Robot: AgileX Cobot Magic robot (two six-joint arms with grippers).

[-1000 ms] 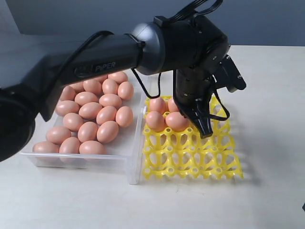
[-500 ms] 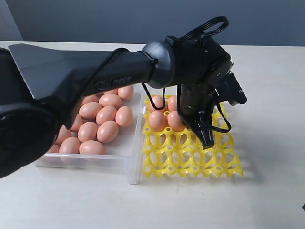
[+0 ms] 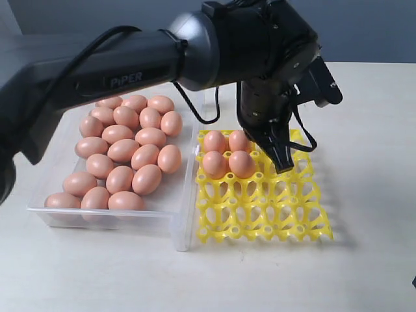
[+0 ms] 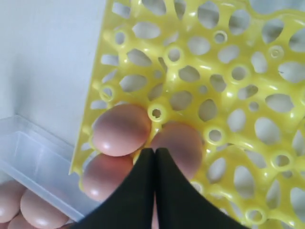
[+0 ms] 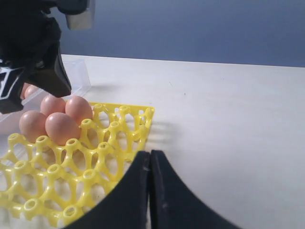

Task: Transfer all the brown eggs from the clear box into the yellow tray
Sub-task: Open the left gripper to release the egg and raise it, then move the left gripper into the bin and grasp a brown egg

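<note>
**A:** Up has come the left claw (image 3: 284, 162) since half a second back. It hung low over the middle of the yellow tray (image 3: 273, 218); now it hangs higher, still over the tray's middle, fingers pressed together on nothing.

**B:** And the right claw (image 5: 150, 186)?

**A:** Also pressed together and empty, out past the tray's right edge.

**B:** Where are the eggs?

**A:** Four seated eggs (image 3: 241, 164) fill a two-by-two block in the tray's far corner beside the clear box (image 3: 185, 214). The remaining brown eggs (image 3: 123, 151) lie heaped in the box, which stands on the table (image 3: 370, 130) against the tray's left edge.

**B:** So, another fetch. How?

**A:** I'd rise clear of the seated four and cross the box wall. Spread the fingers before descending, then take an egg at the heap's tray-side edge, where fingers have room.

**B:** Which way do they point?

**A:** The boxed ones lie on their sides, long axes level, many slanting from near-left towards far-right, so close across the short girth. The seated ones stand on end, but I cannot tell which end is up
</note>
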